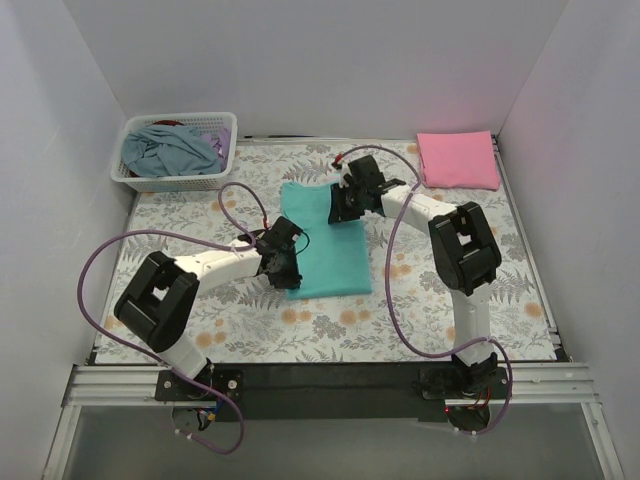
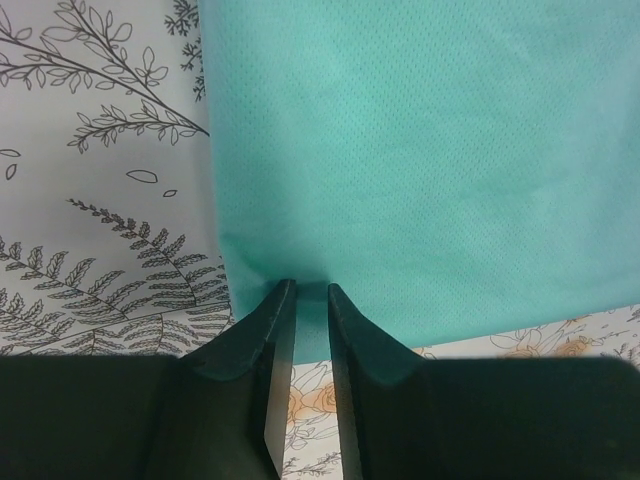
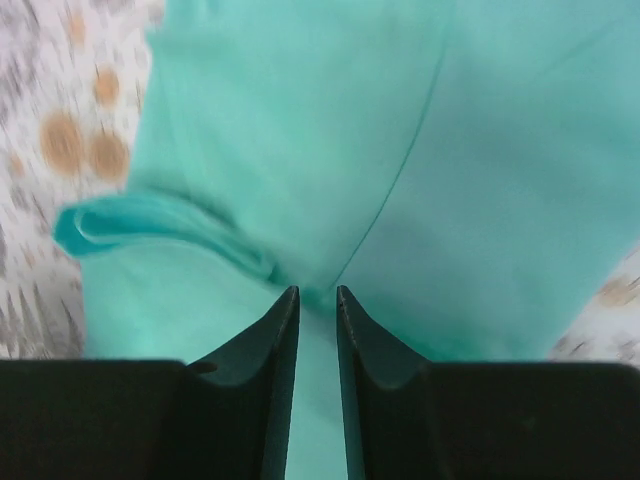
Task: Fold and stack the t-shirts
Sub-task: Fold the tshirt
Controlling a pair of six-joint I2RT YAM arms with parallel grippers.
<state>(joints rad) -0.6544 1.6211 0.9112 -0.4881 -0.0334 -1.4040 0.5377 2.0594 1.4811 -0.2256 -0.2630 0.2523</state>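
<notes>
The teal-green t-shirt (image 1: 335,250) lies partly folded as a long rectangle in the middle of the table. My left gripper (image 1: 285,266) is at its near-left edge, its jaws closed to a narrow gap on the cloth's edge (image 2: 420,150), as the left wrist view (image 2: 308,288) shows. My right gripper (image 1: 341,205) is at the shirt's far end, opening just above the teal cloth (image 3: 330,130) and holding nothing, as the right wrist view (image 3: 317,290) shows. The pink t-shirt (image 1: 458,160) lies folded at the far right corner.
A white lattice basket (image 1: 131,180) with blue-grey and purple clothes (image 1: 170,150) stands at the far left corner. The flower-patterned tablecloth (image 1: 470,330) covers the table. White walls close in the left, back and right sides.
</notes>
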